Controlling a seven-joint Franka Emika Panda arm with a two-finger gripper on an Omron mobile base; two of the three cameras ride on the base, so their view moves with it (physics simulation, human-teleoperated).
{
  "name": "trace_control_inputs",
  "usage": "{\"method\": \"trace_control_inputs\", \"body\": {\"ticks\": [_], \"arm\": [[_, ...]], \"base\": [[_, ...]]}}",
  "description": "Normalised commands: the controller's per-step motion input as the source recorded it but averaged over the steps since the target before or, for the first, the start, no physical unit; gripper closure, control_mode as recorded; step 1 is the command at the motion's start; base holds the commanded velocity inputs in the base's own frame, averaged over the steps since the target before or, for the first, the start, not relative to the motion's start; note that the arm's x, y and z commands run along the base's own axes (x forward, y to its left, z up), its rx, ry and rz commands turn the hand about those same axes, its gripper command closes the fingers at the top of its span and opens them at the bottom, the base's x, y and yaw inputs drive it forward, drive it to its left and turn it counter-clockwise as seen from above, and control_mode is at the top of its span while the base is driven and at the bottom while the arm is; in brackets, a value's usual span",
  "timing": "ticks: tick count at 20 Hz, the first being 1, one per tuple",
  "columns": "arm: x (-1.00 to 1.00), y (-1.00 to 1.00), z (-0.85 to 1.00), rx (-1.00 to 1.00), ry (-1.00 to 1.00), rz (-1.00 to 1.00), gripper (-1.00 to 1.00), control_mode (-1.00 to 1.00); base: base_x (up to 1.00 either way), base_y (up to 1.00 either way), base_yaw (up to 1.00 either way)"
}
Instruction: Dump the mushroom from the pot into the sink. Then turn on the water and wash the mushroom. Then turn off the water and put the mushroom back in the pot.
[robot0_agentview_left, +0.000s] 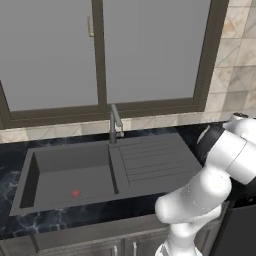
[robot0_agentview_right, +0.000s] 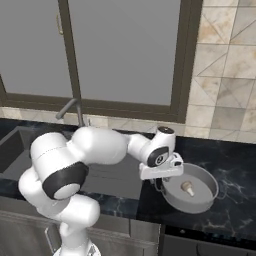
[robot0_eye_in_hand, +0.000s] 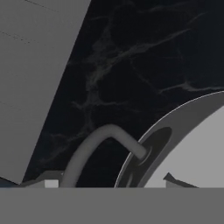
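- Nothing dumped yet — the mushroom (robot0_agentview_right: 188, 187) still sits in the pot (robot0_agentview_right: 207, 195) on the dark counter (robot0_agentview_right: 235, 165), right of the sink (robot0_agentview_left: 75, 172).
- The tool (robot0_agentview_right: 162, 181) is at the pot's loop handle (robot0_eye_in_hand: 103, 142), jaws wide open; no grip yet.
- Faucet (robot0_agentview_left: 114, 122) dry — dumping, washing and return remain.
- No readable writing.

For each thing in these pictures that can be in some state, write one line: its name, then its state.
Pot: upright on the counter, right of the sink.
Mushroom: lying inside the pot.
Sink: dry, nothing in it.
Faucet: off, no water running.
Gripper: at the pot's handle, jaws open around it.
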Motion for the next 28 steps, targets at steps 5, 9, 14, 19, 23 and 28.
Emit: {"method": "trace_control_inputs", "body": {"ticks": [5, 9, 14, 19, 23, 28], "arm": [[-0.28, 0.66, 0.55, 0.00, 0.00, 0.00, 1.00, -1.00], [-0.20, 0.86, 0.53, 0.00, 0.00, 0.00, 1.00, -1.00], [-0.21, 0.98, 0.42, 0.00, 0.00, 0.00, 1.00, -1.00], [-0.25, 1.00, 0.27, 0.00, -0.01, 0.00, 1.00, -1.00], [-0.16, 1.00, 0.23, 0.00, 0.00, 0.00, 1.00, -1.00], [-0.08, 1.00, 0.24, 0.00, 0.00, 0.02, 1.00, -1.00]], "base": [[0.00, 0.00, 0.00], [0.00, 0.00, 0.00], [0.00, 0.00, 0.00], [0.00, 0.00, 0.00], [0.00, 0.00, 0.00], [0.00, 0.00, 0.00]]}}
